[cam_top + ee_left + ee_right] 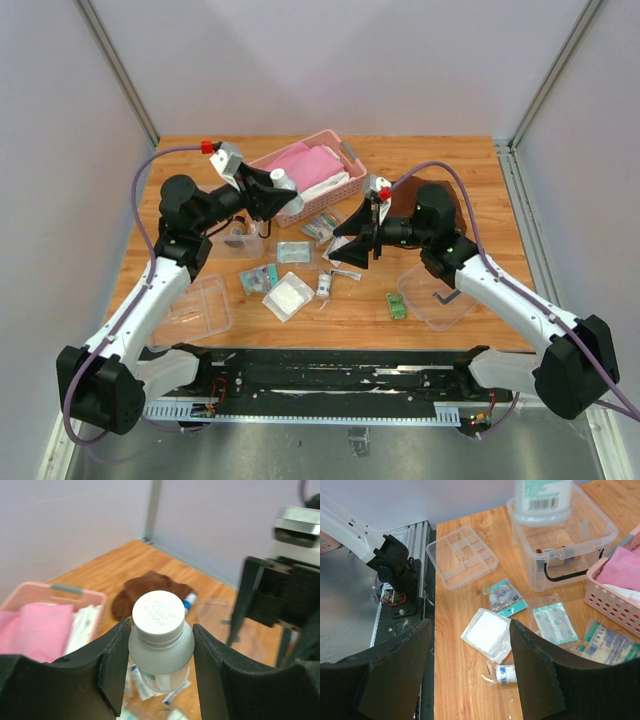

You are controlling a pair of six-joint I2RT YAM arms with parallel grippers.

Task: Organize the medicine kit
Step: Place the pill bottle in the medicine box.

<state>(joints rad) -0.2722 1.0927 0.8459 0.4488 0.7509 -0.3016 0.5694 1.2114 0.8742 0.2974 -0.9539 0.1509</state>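
Left claw [161, 630]: pinching white-capped bottle [160, 652], held aloft. Right claw [470, 627]: spread wide, near white packet [487, 634] on bench [420, 160].

Box [570, 535] open above, bottle [542, 500] hanging to one side. Basket [620, 585] just beside box. Packets [490, 632] littered centre. Bare wood [451, 605] between tray [462, 555] and packets.

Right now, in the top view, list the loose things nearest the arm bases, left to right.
Divided clear tray, teal packet, white gauze packet, bandage roll, green packet, clear lid with dark handle.
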